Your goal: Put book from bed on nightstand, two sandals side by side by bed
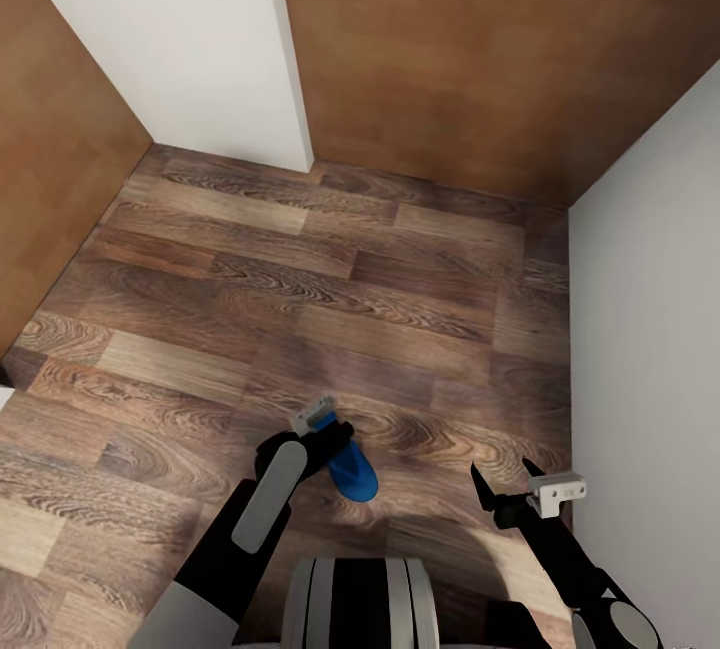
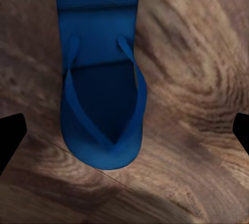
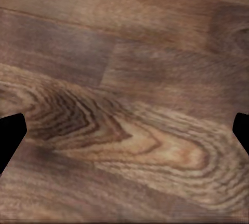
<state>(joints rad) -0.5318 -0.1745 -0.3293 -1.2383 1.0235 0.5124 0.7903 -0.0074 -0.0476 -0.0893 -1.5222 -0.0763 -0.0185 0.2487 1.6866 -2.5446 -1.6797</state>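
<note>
The left pincer (image 1: 335,449) hovered spread over one blue sandal (image 2: 101,99) on the floor (image 1: 300,309), seemingly ungrasped; right pincer (image 1: 505,489) spread, empty. Placement remained.

The sandal (image 1: 356,472) is bright blue all over, sole and straps alike (image 2: 101,105). The floor (image 1: 330,309) is wood plank in mixed browns, some boards pale tan, others dark, with bold swirling grain. At the far side a white wall (image 1: 190,29) stands between warm mid-brown wooden panels (image 1: 500,49). On the right is a plain pale-grey surface (image 1: 650,349). The arms are black with grey plates, and the fingertips (image 3: 10,138) are black.
</note>
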